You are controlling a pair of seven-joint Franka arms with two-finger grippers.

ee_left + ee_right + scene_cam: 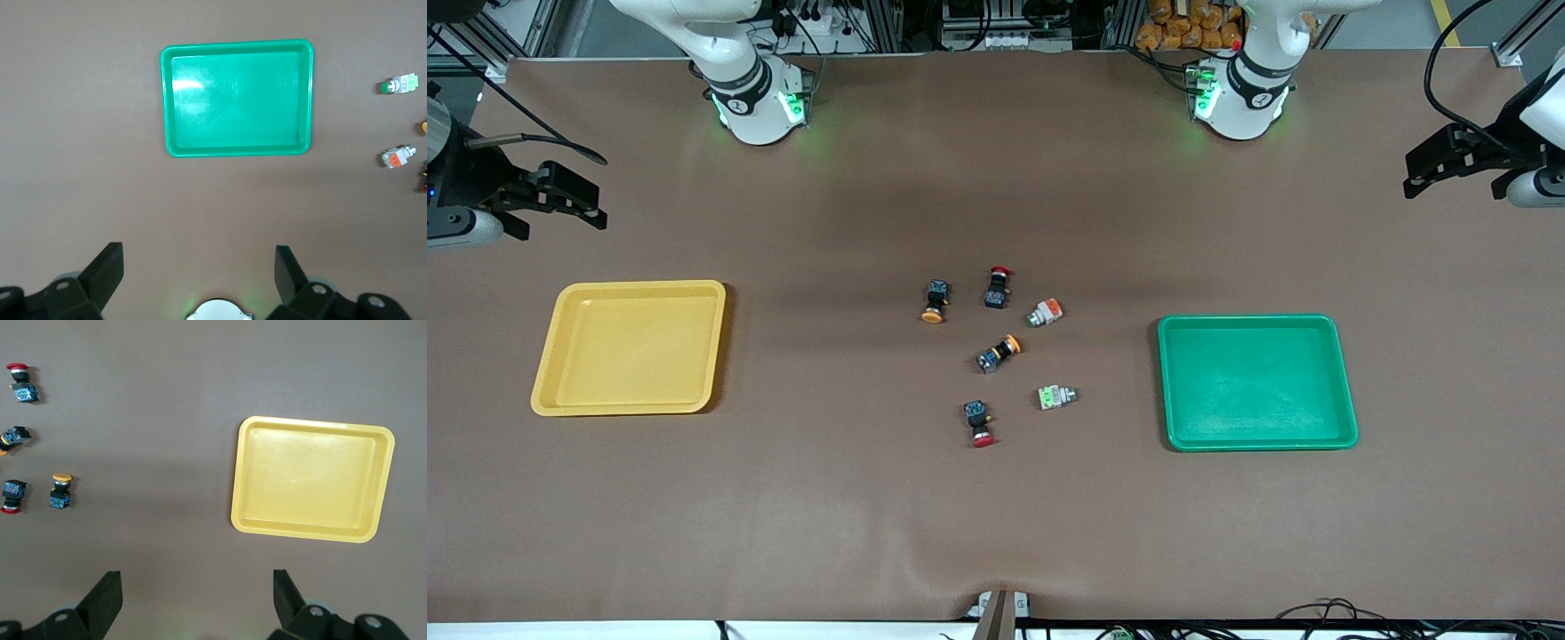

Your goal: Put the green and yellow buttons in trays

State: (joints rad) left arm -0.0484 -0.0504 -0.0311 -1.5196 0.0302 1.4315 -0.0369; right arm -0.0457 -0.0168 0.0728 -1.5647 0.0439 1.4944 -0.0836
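Both hands [197,277] [196,597] up, open, waiting.

In the left wrist view a yellow-capped button [424,127] and a red-capped button [423,181] are cut off by the picture's edge (only slivers are seen). In the right wrist view the same yellow-capped button [13,437] is partly cut.
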